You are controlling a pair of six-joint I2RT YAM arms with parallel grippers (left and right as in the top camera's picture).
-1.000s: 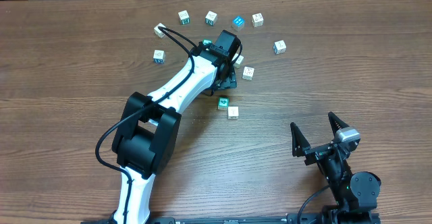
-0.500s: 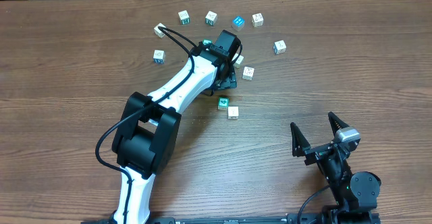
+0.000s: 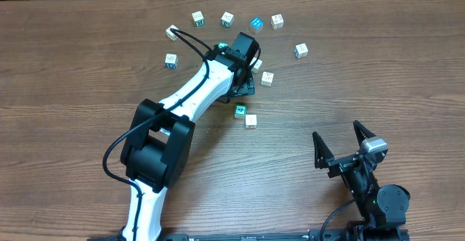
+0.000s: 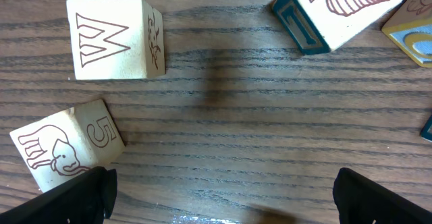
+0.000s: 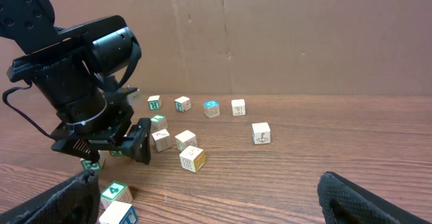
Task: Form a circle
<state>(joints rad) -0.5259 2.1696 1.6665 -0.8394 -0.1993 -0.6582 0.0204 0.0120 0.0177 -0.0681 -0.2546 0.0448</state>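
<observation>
Nothing has moved since the earlier frames. The left gripper hangs spread wide and empty inside the circle, whose cubes arc around it, likely poised to nudge stragglers outward. The right gripper, open too, is parked well clear of them.

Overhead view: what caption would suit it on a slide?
Left gripper, open, poised among small printed cubes forming a loose partial ring on a wooden table; right gripper open, apart.

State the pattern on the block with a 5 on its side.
The block shows a brown elephant outline; left wrist view.
</observation>
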